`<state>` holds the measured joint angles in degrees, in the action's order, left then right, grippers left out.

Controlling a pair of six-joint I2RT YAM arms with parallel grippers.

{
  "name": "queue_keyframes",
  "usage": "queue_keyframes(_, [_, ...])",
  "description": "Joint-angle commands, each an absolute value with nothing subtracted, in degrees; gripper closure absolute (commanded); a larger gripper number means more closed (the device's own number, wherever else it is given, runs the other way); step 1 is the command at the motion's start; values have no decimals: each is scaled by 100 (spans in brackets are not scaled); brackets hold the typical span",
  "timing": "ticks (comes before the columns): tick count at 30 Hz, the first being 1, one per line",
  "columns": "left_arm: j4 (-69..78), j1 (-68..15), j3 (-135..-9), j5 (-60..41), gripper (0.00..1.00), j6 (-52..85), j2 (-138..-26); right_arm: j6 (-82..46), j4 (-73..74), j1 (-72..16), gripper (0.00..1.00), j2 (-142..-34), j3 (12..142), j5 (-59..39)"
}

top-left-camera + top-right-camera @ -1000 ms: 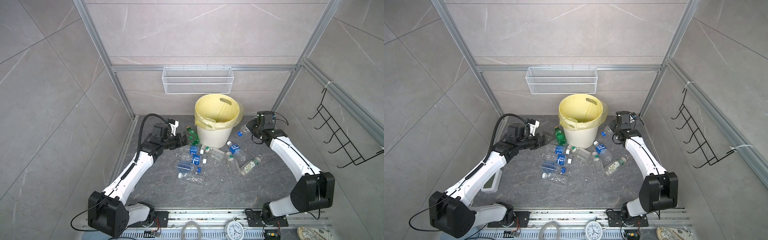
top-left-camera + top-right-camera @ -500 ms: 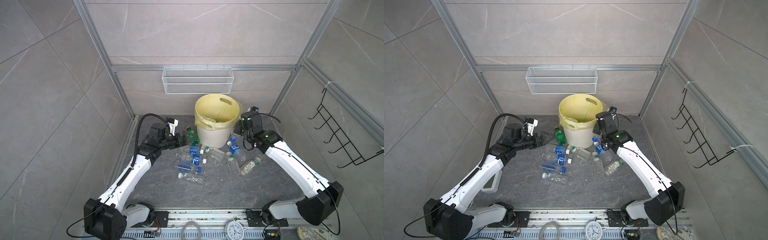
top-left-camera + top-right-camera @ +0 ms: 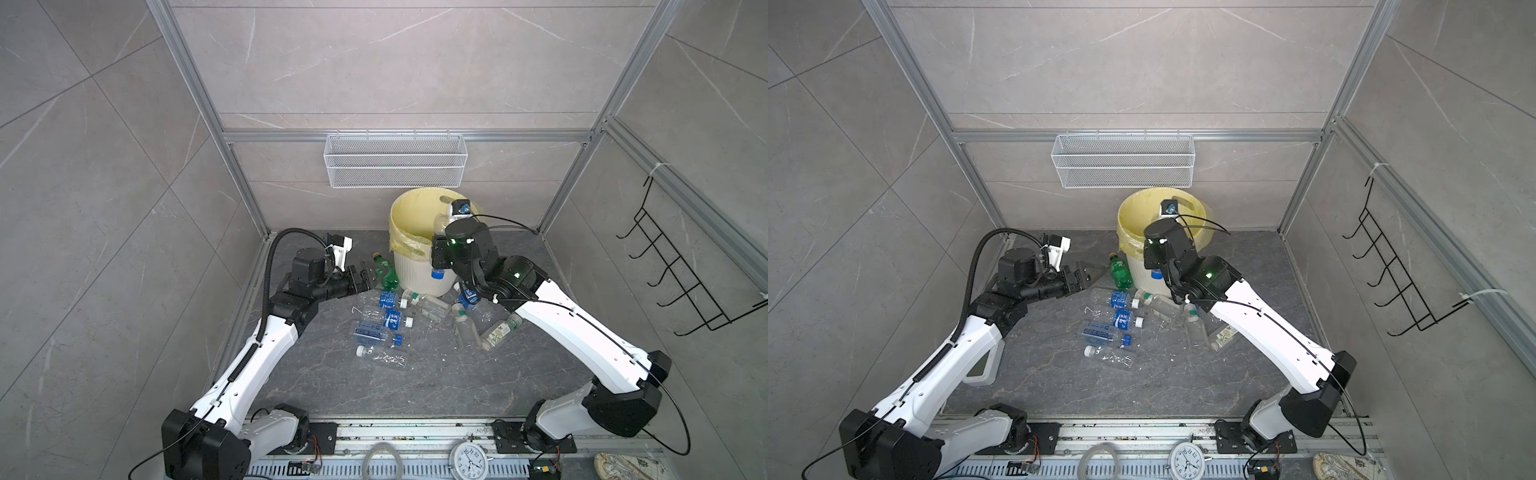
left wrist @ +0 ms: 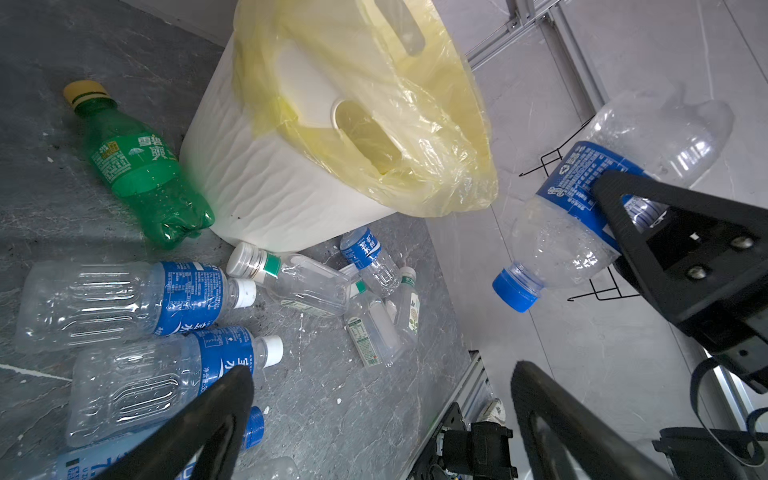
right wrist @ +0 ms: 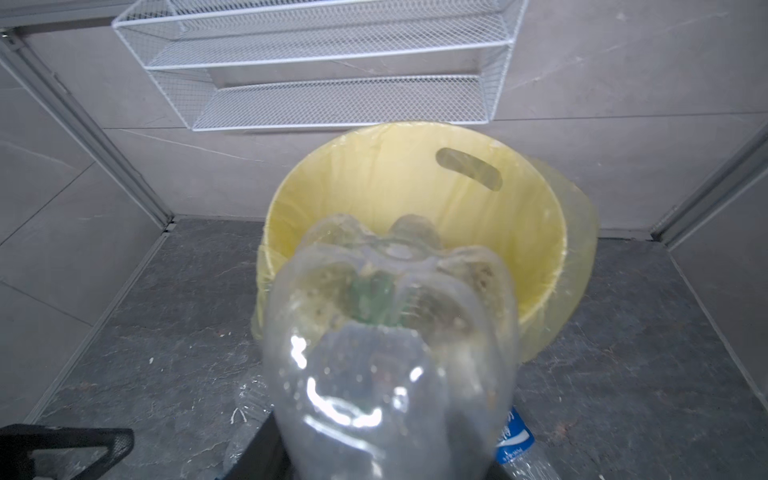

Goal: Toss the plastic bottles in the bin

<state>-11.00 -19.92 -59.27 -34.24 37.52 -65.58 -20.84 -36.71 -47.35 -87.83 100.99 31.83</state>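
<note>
The right hand [image 4: 613, 195] holds a clear bottle [image 4: 577, 178] tight at six o'clock of the bin [image 3: 415, 276]; the left hand [image 4: 382, 374] is wide and empty. Lift it over the rim; then let go.

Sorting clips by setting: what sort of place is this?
Likely a robot test cell, not a real room: stone-look wall panels in an aluminium frame, a wire mesh basket hung on it, two robot arms mounted in front.

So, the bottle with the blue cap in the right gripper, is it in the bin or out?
Out. The bottle hangs cap-down in the shut right gripper, beside the bin, above the floor.
</note>
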Motion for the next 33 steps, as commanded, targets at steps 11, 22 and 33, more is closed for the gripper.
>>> queue_keyframes(11, [-292,-2127,-5846,-4033,6,3408,-6434,-2272,-3856,-4817,53,-10015,11651,1890])
queue_keyframes(22, [28,-2127,-5667,-3818,23,3415,-6379,-3250,-3376,-4818,53,-10505,11876,1071])
queue_keyframes(33, [7,-2120,-5614,-3574,48,3355,-6329,-3724,-2833,-4815,53,-10556,11470,570])
